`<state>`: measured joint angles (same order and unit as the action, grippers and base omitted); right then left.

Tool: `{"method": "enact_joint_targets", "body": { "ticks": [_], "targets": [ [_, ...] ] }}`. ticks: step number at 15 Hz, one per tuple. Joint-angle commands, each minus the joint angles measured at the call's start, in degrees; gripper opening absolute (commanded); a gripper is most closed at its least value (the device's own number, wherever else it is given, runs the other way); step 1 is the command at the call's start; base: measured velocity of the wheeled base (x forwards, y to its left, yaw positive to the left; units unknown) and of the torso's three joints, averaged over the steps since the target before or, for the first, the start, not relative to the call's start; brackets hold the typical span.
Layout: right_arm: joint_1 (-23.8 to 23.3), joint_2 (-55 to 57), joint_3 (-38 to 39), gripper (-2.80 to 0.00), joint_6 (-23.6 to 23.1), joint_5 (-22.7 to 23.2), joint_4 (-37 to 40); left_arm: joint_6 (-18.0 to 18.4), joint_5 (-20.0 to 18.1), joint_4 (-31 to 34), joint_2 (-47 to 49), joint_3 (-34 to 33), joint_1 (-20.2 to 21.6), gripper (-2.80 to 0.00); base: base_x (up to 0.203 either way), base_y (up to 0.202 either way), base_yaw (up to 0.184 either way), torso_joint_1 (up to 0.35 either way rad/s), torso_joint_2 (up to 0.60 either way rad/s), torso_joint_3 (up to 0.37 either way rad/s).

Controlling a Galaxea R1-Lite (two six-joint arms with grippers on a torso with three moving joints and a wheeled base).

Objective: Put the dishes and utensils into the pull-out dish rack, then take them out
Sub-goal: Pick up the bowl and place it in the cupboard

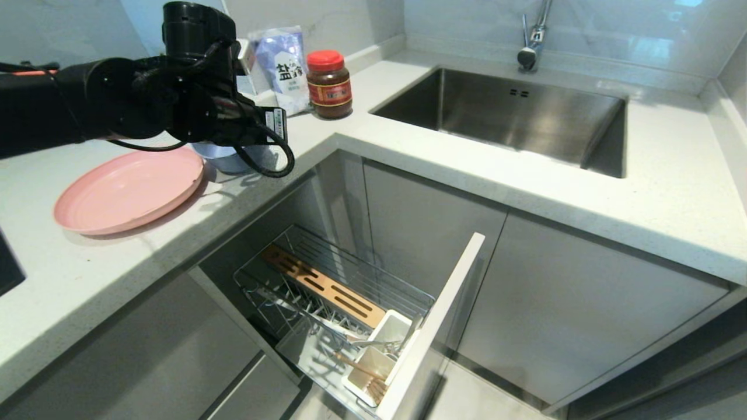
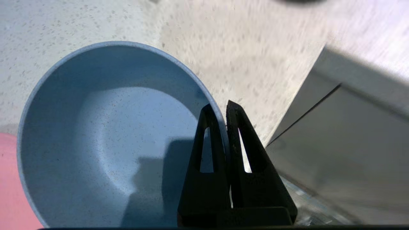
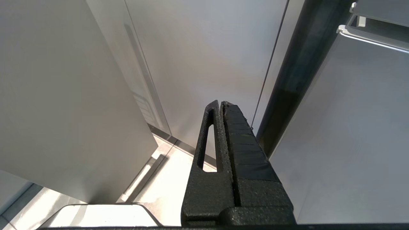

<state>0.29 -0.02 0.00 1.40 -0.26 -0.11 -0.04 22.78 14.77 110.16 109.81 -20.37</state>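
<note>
A pale speckled stone countertop (image 1: pixel 408 151) wraps a corner, with a steel sink (image 1: pixel 513 116) set in beyond. At the counter's edge the left gripper (image 2: pixel 223 110) is clamped on the rim of the small matte blue-grey round bowl (image 2: pixel 105 137), one finger inside the wall, one outside. Just beside the bowl the large flat pink plate (image 1: pixel 128 189) lies. Below the bowl the chrome wire pull-out dish rack (image 1: pixel 327 291) stands open, with silver cutlery (image 1: pixel 350 335) and wooden chopsticks (image 1: pixel 365 370) at its white box. Loading seems in hand; next, the bowl is to be lifted and lowered among the tines. The right gripper (image 3: pixel 222 103) is parked low by cabinet fronts, jaws together.
</note>
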Motion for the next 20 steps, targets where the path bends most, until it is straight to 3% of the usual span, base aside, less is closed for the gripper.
{"method": "enact_joint_targets", "body": {
  "ticks": [1, 5, 7, 9, 11, 15, 17, 20],
  "targets": [
    [-0.03, -0.23, 0.09, -2.80, 0.01, 0.00, 0.00, -3.66, 0.16, -0.35, -2.77, -0.03, -0.15, -2.80, 0.000, 0.000, 0.000, 0.000, 0.00, 0.000],
    [0.06, -0.24, 0.09, -2.80, 0.01, 0.00, 0.00, -4.87, 0.53, 0.82, -7.74, -0.57, -2.25, -2.80, 0.000, 0.000, 0.000, 0.000, 0.00, 0.000],
    [0.06, -0.24, 0.09, -2.80, 0.01, 0.00, -0.07, -7.78, 1.78, 0.87, -9.88, -1.41, -3.91, -2.80, 0.000, 0.000, 0.000, 0.000, 0.00, 0.000],
    [0.03, -0.24, 0.09, -2.80, 0.01, 0.00, -0.03, -9.14, 5.71, 0.48, -12.54, -3.30, -5.44, -2.80, 0.000, 0.000, 0.000, 0.000, 0.00, 0.000],
    [-0.01, -0.24, 0.09, -2.80, 0.01, 0.00, 0.02, -11.88, 5.78, 0.41, -14.15, -3.56, -8.71, -2.80, 0.000, 0.000, 0.000, 0.000, 0.00, 0.000],
    [0.00, -0.24, 0.09, -2.80, 0.01, 0.00, 0.00, -22.17, 5.76, 0.24, -15.35, -4.73, -16.82, -2.80, 0.000, 0.000, 0.000, 0.000, 0.00, 0.000],
    [-0.03, -0.24, 0.09, -2.80, 0.01, 0.00, 0.01, -27.74, 5.42, -0.14, -15.59, -6.79, -17.99, -2.80, 0.000, 0.000, 0.000, 0.000, 0.00, 0.000],
    [0.05, -0.24, 0.09, -2.80, 0.01, 0.00, -0.01, -41.18, 3.00, -7.28, -15.74, -10.08, -22.07, -2.80, 0.000, 0.000, 0.000, 0.000, 0.00, 0.000]
  ]
}}
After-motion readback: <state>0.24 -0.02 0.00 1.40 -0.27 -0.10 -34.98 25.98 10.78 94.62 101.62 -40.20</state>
